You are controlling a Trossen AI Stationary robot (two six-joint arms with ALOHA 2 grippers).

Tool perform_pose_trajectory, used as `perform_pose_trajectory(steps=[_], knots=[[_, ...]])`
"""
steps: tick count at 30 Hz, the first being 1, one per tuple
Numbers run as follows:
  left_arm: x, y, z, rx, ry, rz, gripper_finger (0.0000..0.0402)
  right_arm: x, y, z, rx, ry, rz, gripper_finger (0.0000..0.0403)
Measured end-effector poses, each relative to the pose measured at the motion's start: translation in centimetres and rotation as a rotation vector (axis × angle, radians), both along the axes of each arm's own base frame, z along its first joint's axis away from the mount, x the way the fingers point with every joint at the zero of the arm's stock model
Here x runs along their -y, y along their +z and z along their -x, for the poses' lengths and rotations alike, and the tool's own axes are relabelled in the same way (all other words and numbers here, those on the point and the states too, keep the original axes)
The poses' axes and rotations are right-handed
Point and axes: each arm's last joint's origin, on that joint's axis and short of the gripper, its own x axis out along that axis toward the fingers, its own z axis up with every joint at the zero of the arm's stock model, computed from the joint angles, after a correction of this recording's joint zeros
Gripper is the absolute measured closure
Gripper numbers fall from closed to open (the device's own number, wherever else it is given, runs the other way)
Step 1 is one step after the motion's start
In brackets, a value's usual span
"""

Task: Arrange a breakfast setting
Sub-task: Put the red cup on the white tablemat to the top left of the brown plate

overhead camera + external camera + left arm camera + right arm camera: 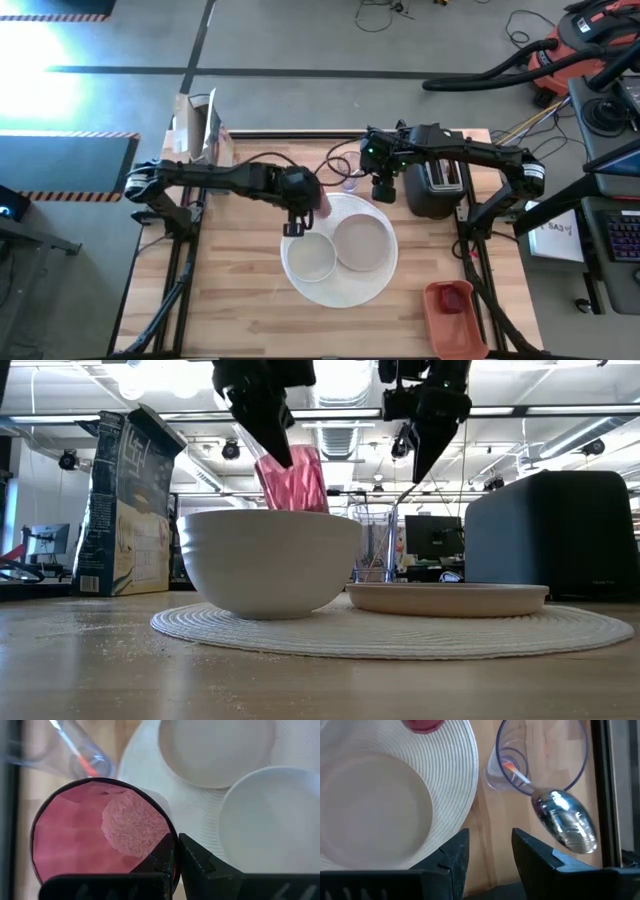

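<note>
The woven placemat [340,285] sits mid-bench toward the front edge, soft and flat, with the white bowl [309,256] and pale plate [362,243] on it, both stiff and breakable. The left gripper [296,218] is pinched on the rim of the pink cup [292,477], held above the mat's back edge; probably light and slick. The right gripper [490,851], partly open and empty, hovers by the metal spoon [564,822] standing in a clear cup [540,757] behind the mat; tight room beside the toaster [436,184]

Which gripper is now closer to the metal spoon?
The right. The right gripper hangs partly open beside the metal spoon standing in the clear cup. The left gripper is farther away, shut on the pink cup rim.
</note>
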Motion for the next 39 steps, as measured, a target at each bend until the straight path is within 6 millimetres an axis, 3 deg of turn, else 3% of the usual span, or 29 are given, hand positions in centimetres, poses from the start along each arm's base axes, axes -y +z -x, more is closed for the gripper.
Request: perform_pose_trajectory(steps=[7, 15, 22, 39], knots=[[0.1, -1.8, -1.3, -0.062, -0.001, 0.040, 0.0402, 0.0, -0.3, 0.1, -0.014, 0.006, -0.002, 0.0264], [0.4, -1.7, -3.4, -0.160, -0.016, 0.102, 0.0401, -0.1, -0.1, 0.2, -0.008, -0.001, -0.002, 0.0264], [0.4, -1.6, -4.7, -0.242, -0.033, 0.078, 0.0401, -0.1, -0.2, 0.4, -0.014, -0.111, -0.038, 0.0264], [0.5, -1.6, -4.7, -0.236, -0.074, 0.061, 0.0382, 0.0, -0.2, 0.2, 0.004, -0.118, -0.037, 0.0264]])
